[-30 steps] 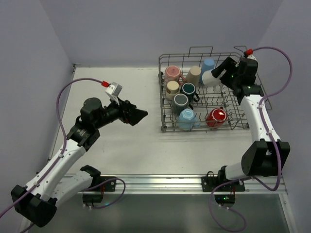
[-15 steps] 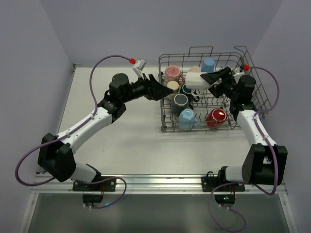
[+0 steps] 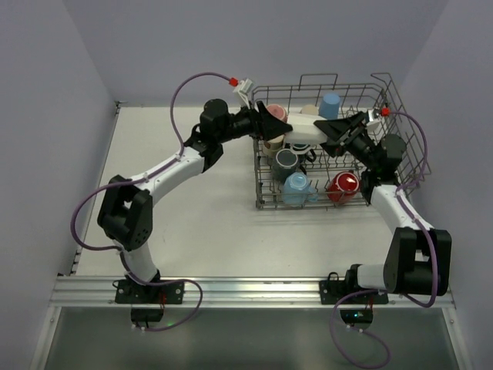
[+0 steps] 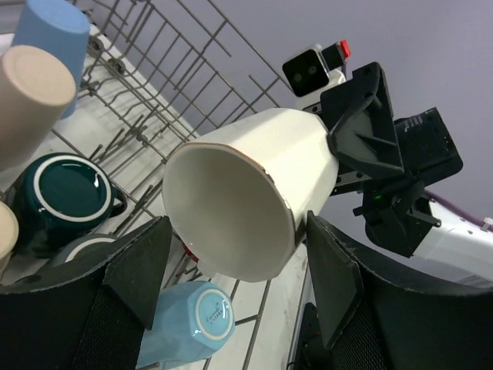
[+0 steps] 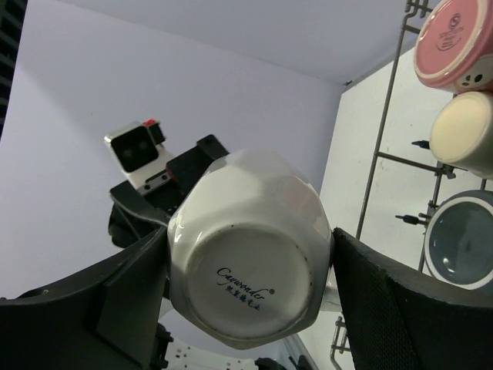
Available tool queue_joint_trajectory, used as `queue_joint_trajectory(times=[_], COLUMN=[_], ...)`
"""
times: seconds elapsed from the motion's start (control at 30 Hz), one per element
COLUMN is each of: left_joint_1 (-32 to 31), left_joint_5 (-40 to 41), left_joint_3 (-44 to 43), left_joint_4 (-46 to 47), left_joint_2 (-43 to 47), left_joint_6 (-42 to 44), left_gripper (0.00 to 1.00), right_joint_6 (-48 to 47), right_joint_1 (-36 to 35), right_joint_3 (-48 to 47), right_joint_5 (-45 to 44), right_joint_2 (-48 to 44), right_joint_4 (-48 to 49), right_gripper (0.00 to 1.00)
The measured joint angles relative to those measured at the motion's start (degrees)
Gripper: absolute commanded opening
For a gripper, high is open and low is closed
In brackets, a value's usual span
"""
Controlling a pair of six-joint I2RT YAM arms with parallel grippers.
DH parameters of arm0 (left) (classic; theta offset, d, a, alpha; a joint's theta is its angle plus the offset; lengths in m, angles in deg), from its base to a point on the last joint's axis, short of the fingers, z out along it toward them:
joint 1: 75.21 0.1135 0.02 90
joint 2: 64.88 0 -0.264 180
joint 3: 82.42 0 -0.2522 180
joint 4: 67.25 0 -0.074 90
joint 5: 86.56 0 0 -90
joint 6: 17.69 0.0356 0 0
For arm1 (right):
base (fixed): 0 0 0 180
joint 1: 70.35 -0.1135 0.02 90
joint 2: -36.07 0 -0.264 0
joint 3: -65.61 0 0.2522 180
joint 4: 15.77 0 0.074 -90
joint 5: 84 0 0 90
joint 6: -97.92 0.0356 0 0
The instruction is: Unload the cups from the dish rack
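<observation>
My right gripper [image 3: 323, 127] is shut on the white cup [image 3: 303, 129] and holds it on its side above the dish rack [image 3: 262, 202]. In the right wrist view the cup's base [image 5: 250, 285] sits between the fingers of my right gripper [image 5: 248, 254]. My left gripper [image 3: 271, 125] is open, with its jaws either side of the cup's mouth [image 4: 231, 208]; in the left wrist view my left gripper [image 4: 239, 227] shows a gap on the right side. Still in the rack are the blue tumbler [image 3: 330, 104], beige [image 3: 308, 111], dark teal [image 3: 286, 159], light blue [image 3: 296, 186] and red [image 3: 343, 185] cups.
The rack's raised wire handles [image 3: 317, 76] and right wall [image 3: 408, 116] stand clear of both grippers. A speckled pink cup [image 5: 454, 42] and a cream cup [image 5: 462, 131] sit at the rack's far left corner. Bare tabletop [image 3: 185, 208] lies left of the rack.
My left arm swung from the left of the table over to the rack, its open jaws now around the white cup's mouth. My right gripper carried the white cup up and leftward.
</observation>
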Motion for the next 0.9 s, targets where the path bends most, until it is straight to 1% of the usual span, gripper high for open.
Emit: queue_joint_trajectory(times=[0.13,0.23,0.27,0.33,0.4,0.43,0.47,0.53,0.57,0.6,0.63,0.73,0.77,0.87,0.9], left_joint_1=[-0.3,-0.9,-1.2,-1.6,-1.8,-1.9,-2.1,-2.3,-2.3,-2.2,-2.2,-2.2,-2.2,-2.2,-2.2], left_joint_5=[-3.3,-5.3,-5.9,-7.0,-8.0,-8.4,-9.0,-9.8,-9.9,-10.1,-10.6,-11.0,-10.9,-10.1,-9.6], left_joint_3=[-0.5,-0.6,-0.6,-0.6,-0.6,-0.6,-0.6,-0.6,-0.6,-0.5,-0.5,-0.5,-0.5,-0.5,-0.2], left_joint_4=[3.7,5.7,6.2,7.8,9.3,9.9,10.7,11.8,12.1,12.2,12.3,13.7,13.6,12.1,11.3], left_joint_2=[-2.8,-3.6,-3.6,-3.7,-3.6,-3.7,-3.7,-3.7,-3.7,-3.7,-3.7,-3.6,-3.6,-3.1,-2.6], left_joint_6=[-2.0,-3.4,-3.8,-4.8,-5.8,-6.3,-6.9,-8.0,-8.4,-9.0,-10.1,-10.9,-10.8,-9.9,-9.3], left_gripper=[0.71,0.65,0.62,0.59,0.52,0.48,0.39,0.29,0.16,0.10,0.00,0.00,0.00,0.00,0.00], right_joint_6=[0.2,0.3,0.3,0.4,0.4,0.5,0.6,0.8,1.1,1.3,1.5,2.3,2.4,3.0,3.2], right_joint_1=[-0.1,-0.3,-0.4,-0.7,-1.0,-1.2,-1.3,-1.6,-1.6,-1.6,-1.6,-1.6,-1.6,-1.7,-1.7], right_joint_3=[0.7,0.8,0.8,0.9,0.9,0.9,0.9,0.9,0.9,0.9,0.9,0.9,0.9,0.9,0.9], right_joint_5=[0.3,0.8,1.0,1.2,1.3,1.3,1.4,1.3,1.4,1.5,1.6,1.7,1.7,2.1,2.4], right_joint_2=[-0.4,-0.4,-0.4,-0.5,-0.5,-0.4,-0.4,-0.4,-0.4,-0.4,-0.4,-0.3,-0.1,0.7,1.1], right_joint_4=[0.6,0.6,0.7,0.9,1.3,1.6,1.8,2.1,2.4,3.1,3.7,4.7,4.9,5.8,6.3], right_gripper=[0.27,0.27,0.27,0.27,0.27,0.27,0.27,0.27,0.27,0.28,0.29,0.50,0.63,0.81,0.90])
